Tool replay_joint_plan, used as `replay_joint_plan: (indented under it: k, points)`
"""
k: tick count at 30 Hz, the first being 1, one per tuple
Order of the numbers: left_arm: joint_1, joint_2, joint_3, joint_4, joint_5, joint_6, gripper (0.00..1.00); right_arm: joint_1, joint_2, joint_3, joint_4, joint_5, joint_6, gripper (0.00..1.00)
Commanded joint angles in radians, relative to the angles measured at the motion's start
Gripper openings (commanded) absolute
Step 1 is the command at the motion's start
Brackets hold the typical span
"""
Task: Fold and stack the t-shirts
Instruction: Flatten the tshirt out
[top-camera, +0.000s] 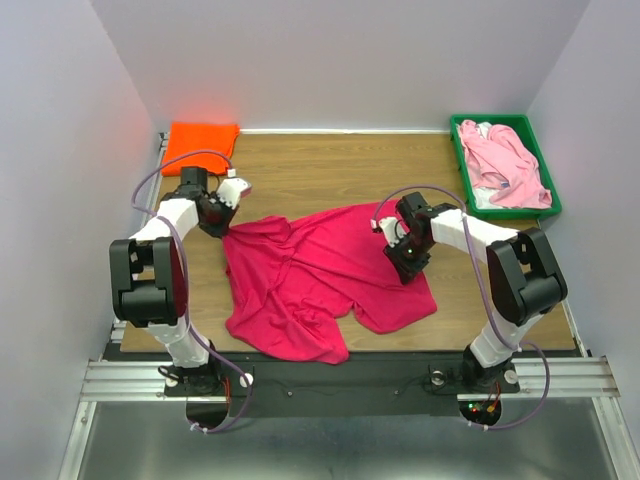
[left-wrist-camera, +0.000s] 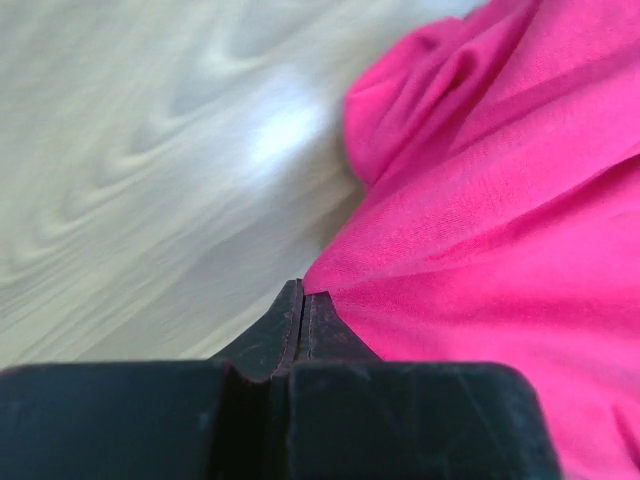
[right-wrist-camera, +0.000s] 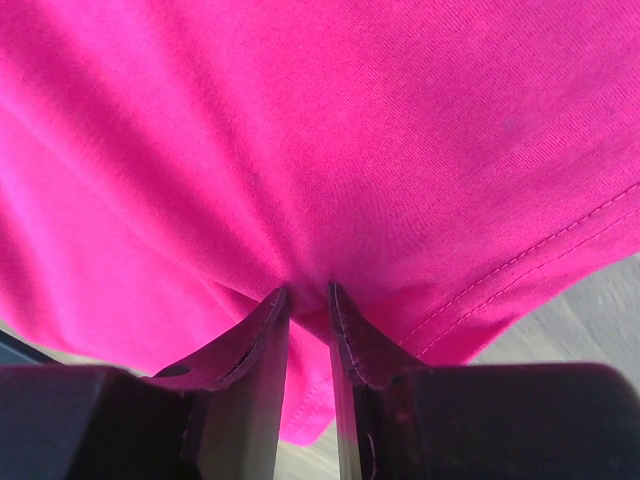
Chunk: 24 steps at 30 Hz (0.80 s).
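One t-shirt looks done, one is in hand and one waits, on the wooden table (top-camera: 330, 165) where two robot arms work.

The crimson shirt (top-camera: 300, 280), the largest thing in view, lies rumpled and unfolded across the middle of the table. It is twisted on itself, with one end hanging toward the near edge. No fold has been made in it yet, by the look of it.

At the far right corner sits the green tray (top-camera: 515, 213). It holds the pale pink shirt (top-camera: 505, 165), heaped loose and unfolded, with a scrap of whitish cloth showing beneath it. What that cloth is cannot be told.

At the far left corner lies the orange shirt (top-camera: 200, 143), a neat flat rectangle. It reads as already folded and as the likely base of the stack.

The left gripper (left-wrist-camera: 303, 290) is at the crimson shirt's left edge. Its jaws are pressed tight together, and the hem draws to a point at their tips, so it appears to be pinching the hem. The right gripper (right-wrist-camera: 308, 295) is down on the shirt's right side near a stitched hem. Its jaws are part open, with the cloth lying loose beneath and between the tips.

Two folds and the stacking remain, which puts the job roughly a third of the way through.
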<state>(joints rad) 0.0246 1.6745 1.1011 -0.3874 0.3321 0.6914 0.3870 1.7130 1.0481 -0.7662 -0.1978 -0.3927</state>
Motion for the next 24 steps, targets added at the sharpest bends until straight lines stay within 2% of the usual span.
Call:
replay_joint_plan:
  k: [1,6,12,15,16,17,18,19,20,24]
  points:
    - [0.024,-0.016,0.078,-0.028,0.005,0.043,0.0,-0.014,0.013,-0.017,-0.079,0.116,-0.044,0.29]
    - [0.093,0.021,0.091,-0.074,-0.03,0.086,0.0,-0.028,0.004,-0.02,-0.097,0.132,-0.08,0.29]
    - [0.185,0.01,0.019,-0.126,-0.062,0.189,0.0,-0.037,-0.015,-0.079,-0.116,0.113,-0.112,0.3]
    - [0.193,-0.022,-0.01,-0.157,-0.004,0.256,0.32,-0.039,-0.045,-0.042,-0.179,0.009,-0.141,0.36]
    - [0.195,-0.048,-0.009,-0.175,0.024,0.264,0.47,-0.037,-0.056,0.013,-0.218,-0.026,-0.147,0.4]
    - [0.196,-0.059,-0.003,-0.186,0.053,0.267,0.49,-0.037,-0.07,0.013,-0.237,-0.064,-0.155,0.43]
    - [0.196,-0.067,0.029,-0.197,0.085,0.27,0.5,-0.037,-0.082,0.082,-0.248,-0.13,-0.156,0.49]
    - [0.195,-0.073,0.052,-0.218,0.147,0.266,0.55,-0.036,-0.108,0.116,-0.254,-0.153,-0.15,0.51]
    - [0.196,-0.071,0.078,-0.223,0.174,0.251,0.56,-0.037,-0.116,0.15,-0.254,-0.172,-0.14,0.53]
    - [0.183,-0.019,0.244,-0.197,0.268,0.142,0.56,-0.051,-0.089,0.305,-0.216,-0.181,-0.112,0.53]
